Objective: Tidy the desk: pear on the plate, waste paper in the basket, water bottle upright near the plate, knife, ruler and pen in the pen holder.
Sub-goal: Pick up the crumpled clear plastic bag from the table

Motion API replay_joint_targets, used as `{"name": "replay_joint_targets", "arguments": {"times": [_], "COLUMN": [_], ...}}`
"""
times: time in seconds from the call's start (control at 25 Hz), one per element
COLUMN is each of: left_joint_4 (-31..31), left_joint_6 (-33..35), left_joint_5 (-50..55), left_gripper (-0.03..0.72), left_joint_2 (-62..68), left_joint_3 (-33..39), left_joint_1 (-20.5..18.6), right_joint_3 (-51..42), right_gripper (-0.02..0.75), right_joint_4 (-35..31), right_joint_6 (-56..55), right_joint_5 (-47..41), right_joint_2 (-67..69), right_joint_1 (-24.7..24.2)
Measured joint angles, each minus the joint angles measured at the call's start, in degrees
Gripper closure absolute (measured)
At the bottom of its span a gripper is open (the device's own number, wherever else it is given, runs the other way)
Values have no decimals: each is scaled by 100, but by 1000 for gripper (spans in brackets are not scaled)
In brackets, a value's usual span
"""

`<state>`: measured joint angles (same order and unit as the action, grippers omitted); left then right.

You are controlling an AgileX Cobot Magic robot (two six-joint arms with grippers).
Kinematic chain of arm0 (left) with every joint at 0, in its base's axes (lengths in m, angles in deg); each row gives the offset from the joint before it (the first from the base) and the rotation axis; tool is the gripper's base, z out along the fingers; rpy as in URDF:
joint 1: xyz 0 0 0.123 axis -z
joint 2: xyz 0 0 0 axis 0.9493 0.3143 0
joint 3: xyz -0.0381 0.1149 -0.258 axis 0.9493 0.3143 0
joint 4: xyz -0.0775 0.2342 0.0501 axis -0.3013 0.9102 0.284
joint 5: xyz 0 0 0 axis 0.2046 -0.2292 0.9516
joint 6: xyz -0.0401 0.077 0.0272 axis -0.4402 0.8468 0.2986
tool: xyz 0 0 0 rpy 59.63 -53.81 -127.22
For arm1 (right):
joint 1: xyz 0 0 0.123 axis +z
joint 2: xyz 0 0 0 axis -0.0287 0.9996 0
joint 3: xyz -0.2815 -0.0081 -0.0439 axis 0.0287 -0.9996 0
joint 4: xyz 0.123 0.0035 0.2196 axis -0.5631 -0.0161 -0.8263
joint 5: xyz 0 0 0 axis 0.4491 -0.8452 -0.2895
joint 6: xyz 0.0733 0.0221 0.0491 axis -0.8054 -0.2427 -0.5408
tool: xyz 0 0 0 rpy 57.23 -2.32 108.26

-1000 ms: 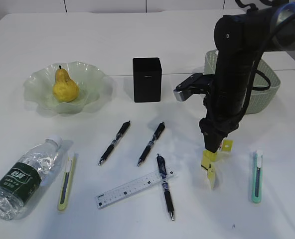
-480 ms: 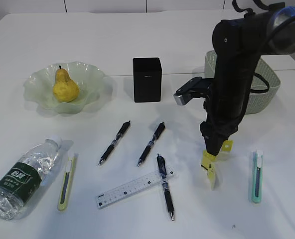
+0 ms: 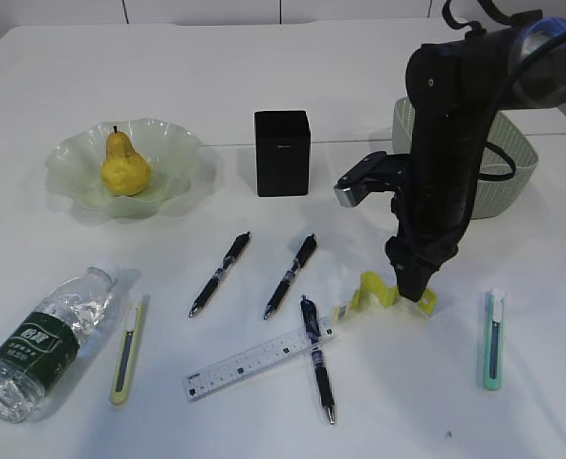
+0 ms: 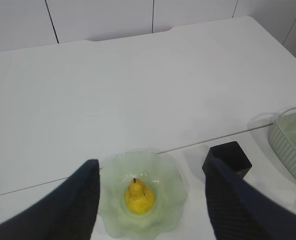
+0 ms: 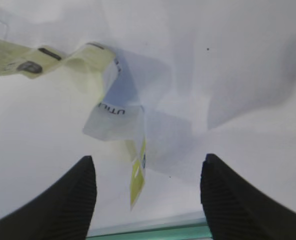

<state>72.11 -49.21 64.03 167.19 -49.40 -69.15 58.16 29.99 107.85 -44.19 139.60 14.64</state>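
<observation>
three pens (image 3: 220, 273), two knives (image 3: 128, 348) — one ruler (image 3: 258, 361)

White panelled wall (image 4: 98, 20) behind.

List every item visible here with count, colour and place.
Pear: one, yellow, on the plate.
Plate: one, pale green, back left.
Pen holder: one, black, centre back.
Basket: one, sage green, back right.
Water bottle: one, clear, lying front left.
Pens: three, black, centre.
Ruler: one, whitish, front centre.
Utility knives: two, yellow-green left, mint right.
Waste paper: yellow, under right gripper.
Left gripper: open, facing plate.
Right gripper: open.
</observation>
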Motion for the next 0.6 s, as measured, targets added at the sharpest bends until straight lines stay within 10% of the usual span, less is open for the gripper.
{"name": "replay_joint_targets", "arguments": {"times": [0.6], "left_joint_4": [0], "left_joint_6": [0], "left_joint_5": [0], "left_gripper": [222], "left_joint_2": [0], "left_joint_3": [0], "left_joint_1": [0], "right_joint_3": [0], "right_gripper": [225], "right_joint_4": [-318], "right_joint_6": [5], "right_joint_5": [0], "right_joint_2": [75], "right_joint_1": [0]}}
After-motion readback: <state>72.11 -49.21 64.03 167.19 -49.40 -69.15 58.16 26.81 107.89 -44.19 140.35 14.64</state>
